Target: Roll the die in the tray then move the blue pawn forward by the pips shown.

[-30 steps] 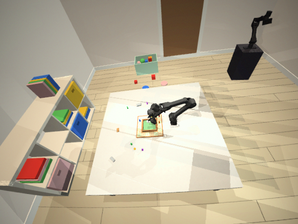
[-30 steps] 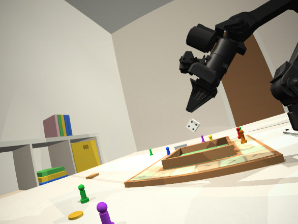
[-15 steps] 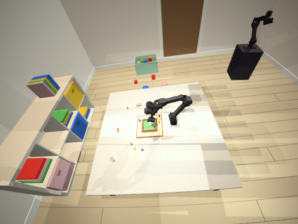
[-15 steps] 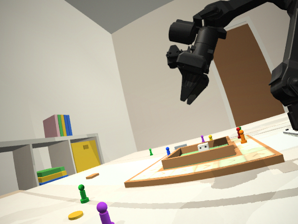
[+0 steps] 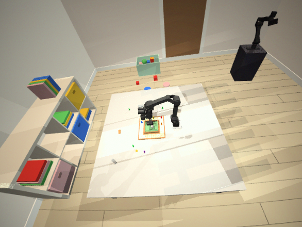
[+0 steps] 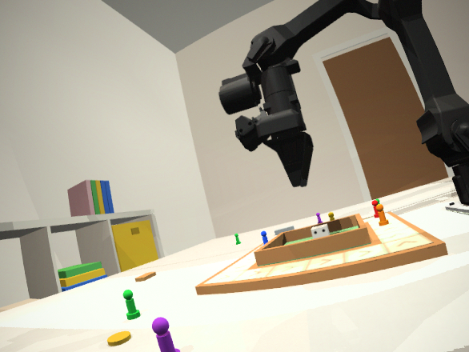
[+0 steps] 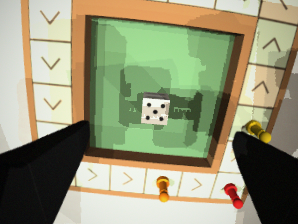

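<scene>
My gripper (image 5: pixel 150 124) (image 6: pixel 300 185) (image 7: pixel 162 133) is open and empty, pointing down high above the tray (image 6: pixel 312 249) (image 7: pixel 165 15). The white die (image 5: pixel 152 126) (image 6: pixel 320 230) (image 7: pixel 155 110) is inside the tray, clear of the fingers. Five pips face the wrist camera; whether it has come to rest I cannot tell. The blue pawn (image 5: pixel 141 122) (image 6: pixel 264 238) stands upright on the left side of the board (image 5: pixel 141 134) (image 6: pixel 240 287) (image 7: pixel 50 72), outside the tray. It is out of the wrist view.
An orange pawn (image 5: pixel 161 124) (image 6: pixel 382 216) (image 7: pixel 163 187), a red pawn (image 6: pixel 375 209) (image 7: pixel 232 195) and a yellow pawn (image 6: pixel 331 216) (image 7: pixel 258 131) stand on the board. Off it are green pawns (image 5: pixel 129 109) (image 6: pixel 131 306), a purple pawn (image 6: pixel 164 336), a yellow disc (image 6: pixel 119 338) and an orange block (image 6: pixel 146 276).
</scene>
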